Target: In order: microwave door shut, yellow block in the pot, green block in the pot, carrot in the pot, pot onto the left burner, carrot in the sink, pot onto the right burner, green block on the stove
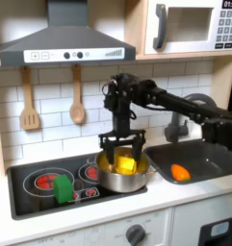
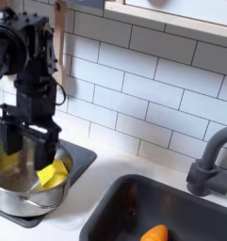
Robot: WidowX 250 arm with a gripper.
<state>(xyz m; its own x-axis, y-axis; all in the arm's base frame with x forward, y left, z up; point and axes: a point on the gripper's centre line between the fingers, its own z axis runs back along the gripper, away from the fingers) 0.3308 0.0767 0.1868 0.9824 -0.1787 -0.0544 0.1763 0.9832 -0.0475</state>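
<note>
The steel pot sits on the right burner of the black stove. Inside it lies the yellow block. My gripper hangs open in the pot, fingers spread below its rim and holding nothing. On the left burner the green block stands upright. The carrot lies in the dark sink. The microwave door is shut.
A wooden spatula and a wooden spoon hang on the tiled wall. The range hood overhangs the stove. A faucet stands behind the sink.
</note>
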